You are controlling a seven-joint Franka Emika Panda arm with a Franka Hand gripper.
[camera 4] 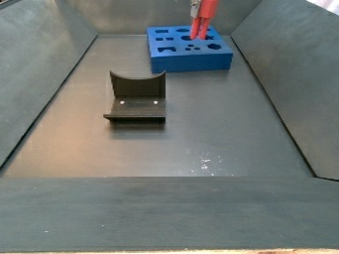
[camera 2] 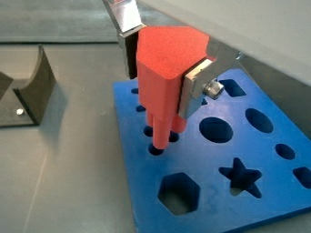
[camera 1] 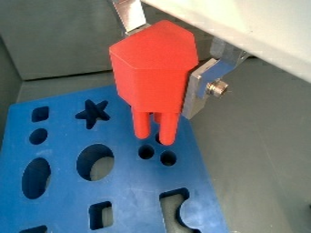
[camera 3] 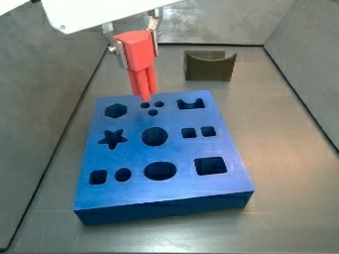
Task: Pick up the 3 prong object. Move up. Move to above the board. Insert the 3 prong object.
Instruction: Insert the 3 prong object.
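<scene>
**Red piece above the three holes**

Red-orange plastic fills the middle of both wrist views: you have the 3 prong object (camera 1: 152,73) pinched between the gripper's (camera 1: 158,56) two silver fingers (camera 1: 205,80), one plate flat on each side of its blocky head. The claw is closed on the piece, and the piece hangs upright, prongs pointing down.

Look at the prongs in a wrist view (camera 2: 161,136): their tips hang just above the triangle of three small round holes in the board (camera 2: 261,214). They are still above the board's top face, not yet in those holes. In a wrist view two of the small holes show dark just beside the prong tips.

In a side view the gripper (camera 3: 138,40) hangs over the far part of the board (camera 3: 225,189), and the piece (camera 3: 139,69) hangs just above the small holes there, between the hexagon hole and the notched cut-out. Star, circles and squares lie open on the rest of the blue face.

The board lies flat on the grey bench floor. In a side view it (camera 4: 166,62) sits toward the far edge of the bench, with the piece (camera 4: 201,20) standing over it; the gripper itself is cut off by the frame there.

The fixture (camera 4: 134,99) stands well apart from the board, out on the open floor. In a side view it (camera 3: 208,65) sits beyond the board's far edge.
</scene>
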